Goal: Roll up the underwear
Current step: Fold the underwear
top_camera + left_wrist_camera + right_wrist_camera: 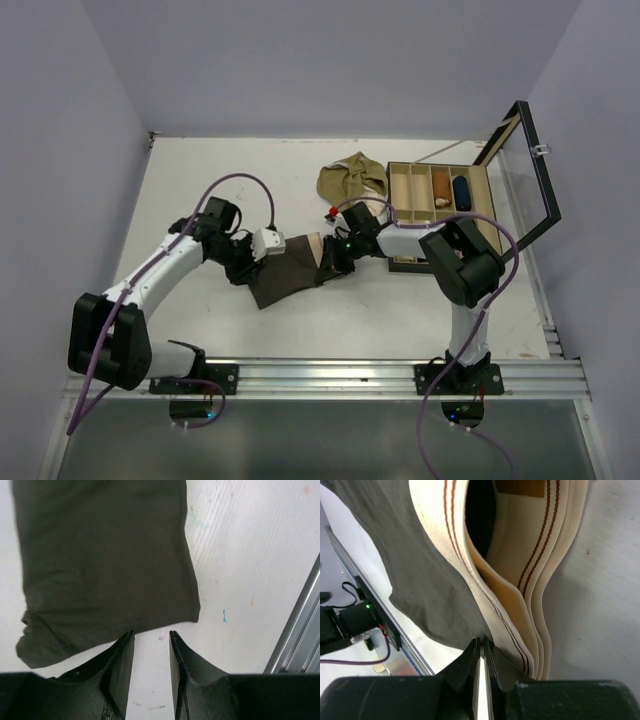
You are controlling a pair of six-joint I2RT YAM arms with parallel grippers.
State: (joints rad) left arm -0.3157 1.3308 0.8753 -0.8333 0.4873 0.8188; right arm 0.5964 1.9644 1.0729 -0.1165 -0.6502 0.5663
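Dark brown pair (pixel 285 272) lies flat on the table (pixel 200 170), mid-front, betw. the two arms. That's the one in play. L gripper (pixel 150 641) hovers at a dark hem edge of it, away from the waistband: fingers apart, bare table showing betw. them, nothing held, cloth edge just beyond the tips. R gripper (pixel 481 647) is at the other side, fingers nearly together, and looks pinched on the edge of the beige waistband (pixel 530 580), which stacks in several layers w/ thin red stripes showing. Olive-tan pair (pixel 352 178) is crumpled farther back, just beside the open box (pixel 437 167). Only the R arm is near it.

Step, as I read it: prep on the brown pair, which is folded narrow but has no roll started anywhere I can see. So early in the task, second pair waiting.

Next move prob. calls for the L fingers to slide onto that hem and close on it, or for the R to start turning the waistband over while the L pins the cloth. The layers could slip apart if only the top one is caught.
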